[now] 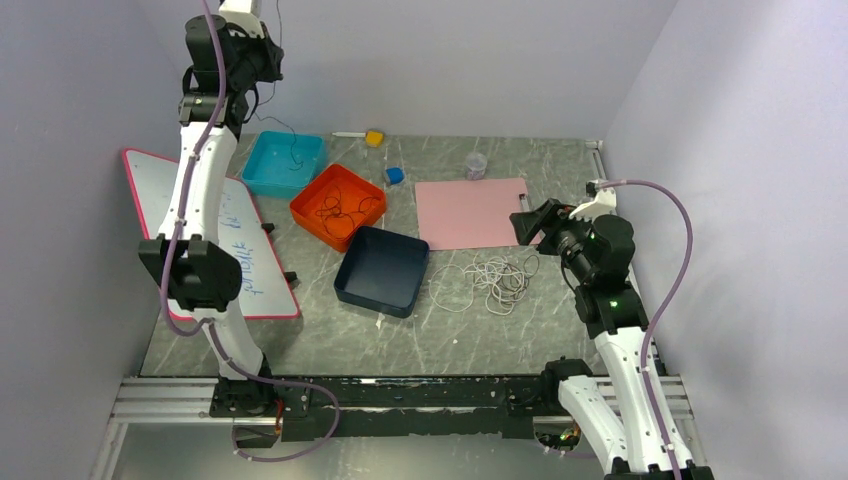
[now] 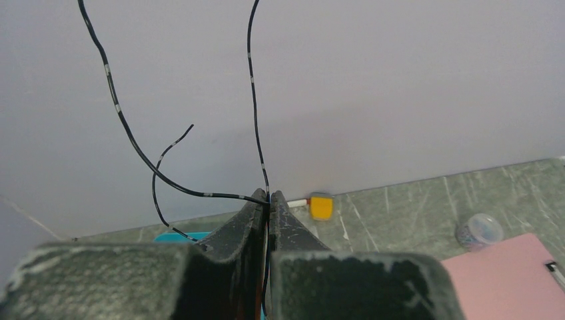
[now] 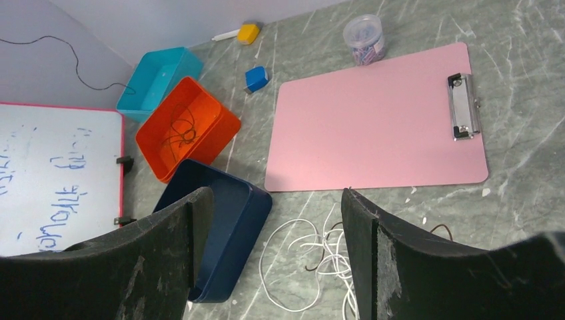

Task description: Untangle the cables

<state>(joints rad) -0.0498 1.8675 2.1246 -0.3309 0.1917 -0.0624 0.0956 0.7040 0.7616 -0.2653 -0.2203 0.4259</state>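
Observation:
A tangle of white cables (image 1: pixel 492 278) with one dark brown strand lies on the table right of the navy bin; it also shows in the right wrist view (image 3: pixel 313 250). My left gripper (image 2: pixel 268 197) is raised high at the back left and is shut on a thin black cable (image 2: pixel 133 143), whose ends loop up in front of the wall. From it the black cable (image 1: pixel 292 148) hangs into the teal bin (image 1: pixel 283 163). More dark cables (image 1: pixel 340 208) lie in the orange bin (image 1: pixel 338 206). My right gripper (image 3: pixel 276 207) is open and empty above the white tangle.
A navy bin (image 1: pixel 382 270) stands beside the tangle. A pink clipboard (image 1: pixel 471 212) lies behind it. A whiteboard (image 1: pixel 240 240) lies at the left. A blue cube (image 1: pixel 395 175), a yellow block (image 1: pixel 374 138) and a small clear jar (image 1: pixel 476 165) stand near the back.

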